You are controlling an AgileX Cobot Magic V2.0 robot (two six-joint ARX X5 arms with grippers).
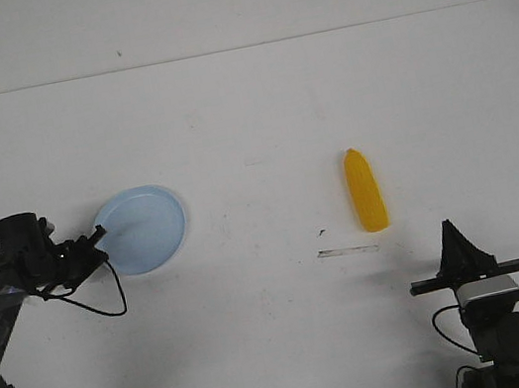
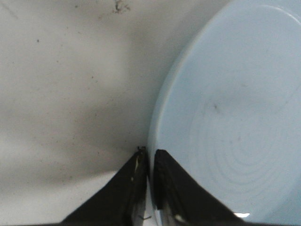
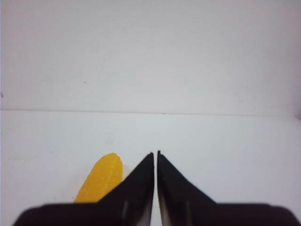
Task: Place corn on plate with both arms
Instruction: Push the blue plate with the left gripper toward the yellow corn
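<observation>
Black is the colour of my two arms, low at the near edge of the white bench (image 1: pixel 254 104). My right arm's jaws (image 1: pixel 452 232) are near me on the right side, pointing away over the bench. In the right wrist view I see the two fingers (image 3: pixel 141 181) pressed almost together with only a thin line between them, so the right jaws (image 3: pixel 155 153) are closed and hold nothing.

My left arm's jaws (image 1: pixel 98 238) are on the left side, a little farther out. In the left wrist view one finger (image 2: pixel 134 176) sits under the outside of the rim and the other lies over the inside. The left jaws (image 2: pixel 149 151) are pinched onto the edge of the plate (image 2: pixel 225 117). The plate (image 1: pixel 150 228) is round and pale blue. It lies flat on the bench on the left side.

The corn (image 1: pixel 365 189) is bright yellow. It lies on the bench to the right of the middle, well apart from the plate. It is a bit ahead of my right jaws and not touching them. Its thin end points away from me. In the right wrist view the corn (image 3: pixel 99 181) shows just beside the closed fingers.

A thin grey strip (image 1: pixel 347 251) lies on the bench close to the near end of the corn.
</observation>
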